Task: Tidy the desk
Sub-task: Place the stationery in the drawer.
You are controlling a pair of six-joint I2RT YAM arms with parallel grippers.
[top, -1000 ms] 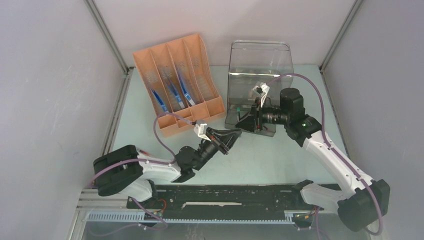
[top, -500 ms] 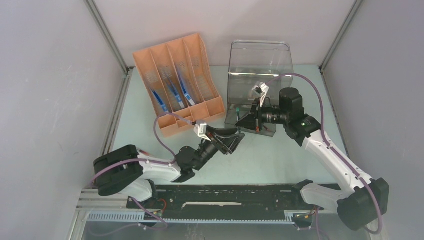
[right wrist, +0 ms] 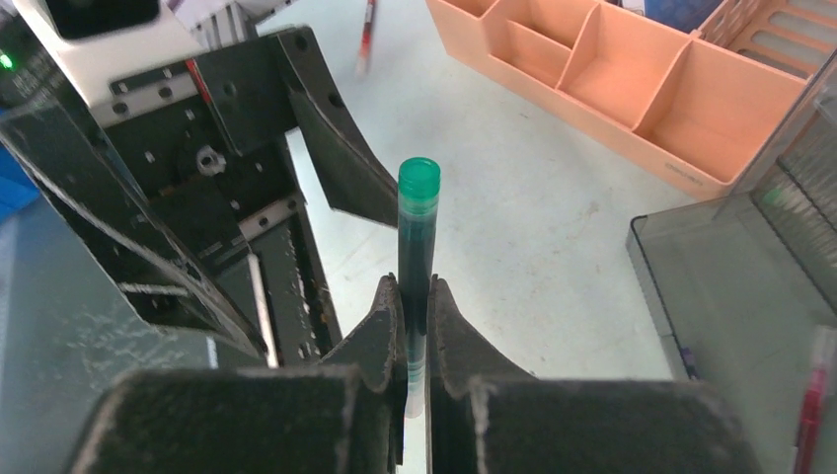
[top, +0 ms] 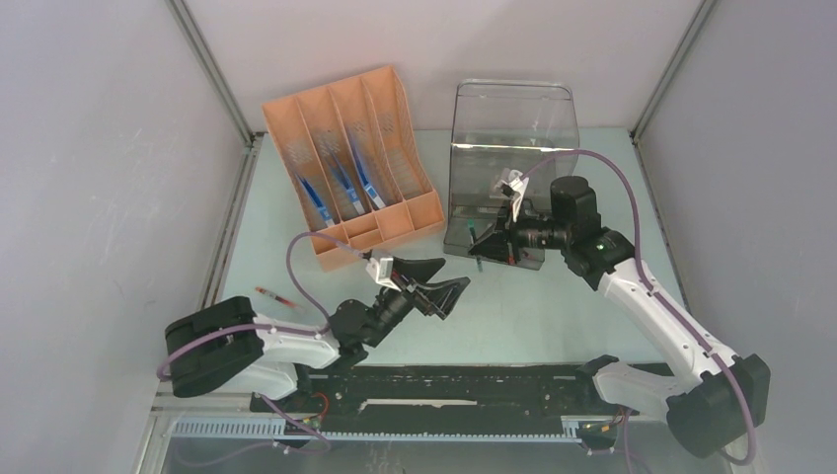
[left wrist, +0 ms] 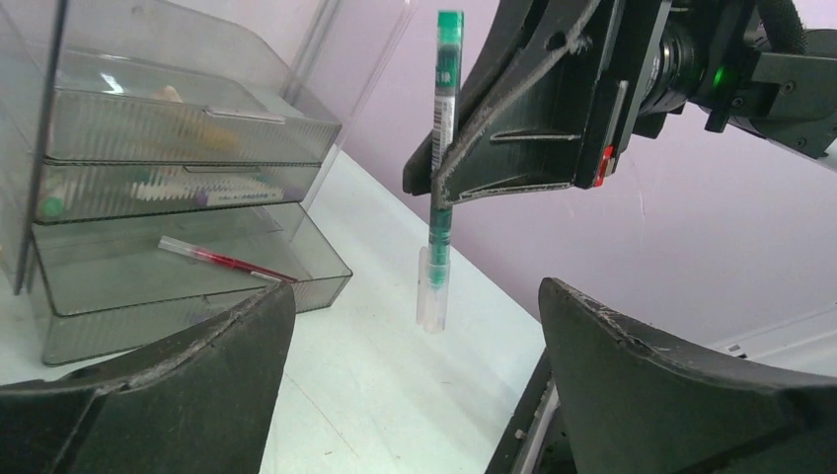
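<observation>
Grips a thin green plastic pen (right wrist: pixel 418 227) with the right hand (right wrist: pixel 415 296), shut tight on the pen's middle. Holds it in the air, green end on one side of the fingers and clear cap on the other, over the flat pale green worktop (top: pixel 553 306) that spreads under both arms. Reaches in from the right with a long white arm, bent at the elbow, hand pointing left.

Hangs just in front of a clear grey plastic box of drawers (top: pixel 508 128). In the bottom drawer, a red pen (left wrist: pixel 222 260); in the drawers above, pale bits too blurry to name. Nothing between the green pen and the box.

Faces the left hand (top: pixel 454 274) across a small gap. Spreads that hand very wide, with nothing in it, two black fingers (left wrist: pixel 148 385) framing the pen in the left wrist view but not touching it. Lies low with the left arm, stretched along the near edge.

Further left, an orange plastic rack with slots (top: pixel 345 148), thin blue pens (top: pixel 316 197) in three of them. Beside the left arm, a second red pen (top: pixel 273 294) flat on the worktop.

A second ago: left hand closed and right up against the right hand, right hand partly open. Now swapped, and the left hand pulled back toward the near edge.
</observation>
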